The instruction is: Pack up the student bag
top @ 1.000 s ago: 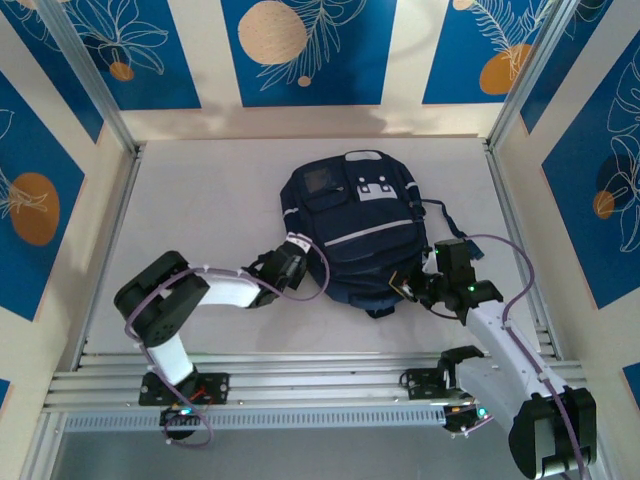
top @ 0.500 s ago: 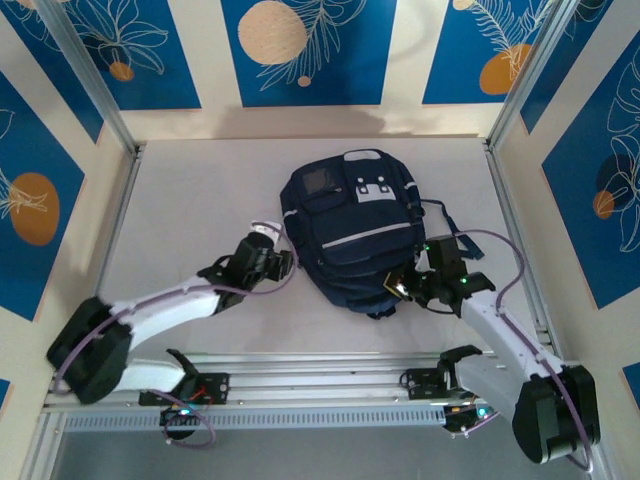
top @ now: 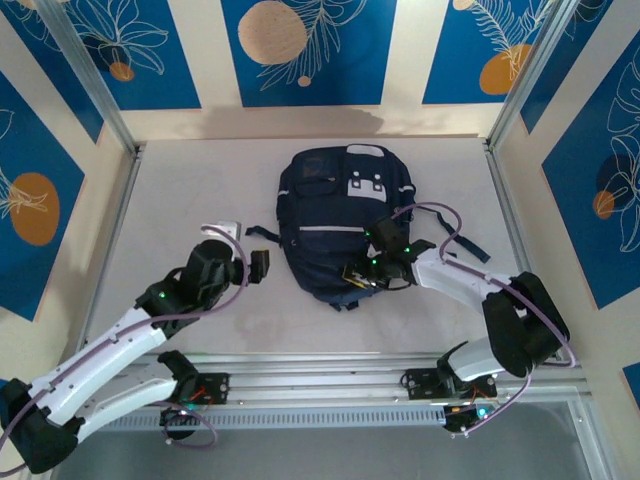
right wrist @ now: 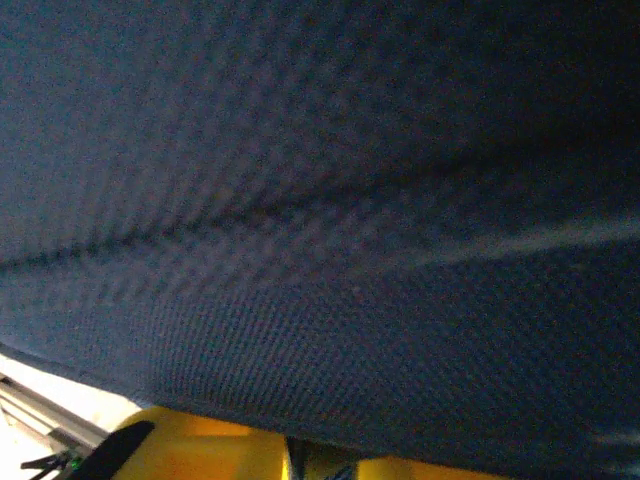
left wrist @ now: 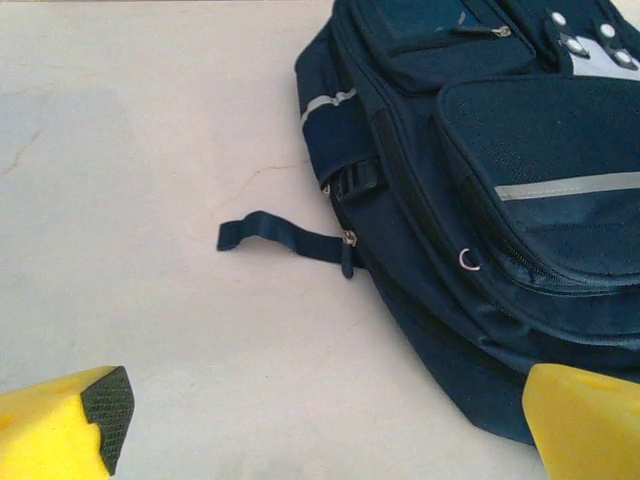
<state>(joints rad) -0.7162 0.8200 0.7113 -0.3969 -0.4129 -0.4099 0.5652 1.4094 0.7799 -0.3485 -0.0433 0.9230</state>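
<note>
- Backpack lies flat mid-desk, toward the far edge.
- Soft, floppy cloth, likely to sag; grip the side strap.
- Left gripper gapes beside it; right gripper against it, spread unclear.

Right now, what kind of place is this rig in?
Probably a purpose-built robot test cell, not a real room: aluminium frame posts hold printed blue leaf-pattern wall panels round a pale table. Mounting rails run along the near edge, and the student bag lies on the table.

Blurred student bag fabric hides the fingertips of the right claw, its grip unclear
</note>
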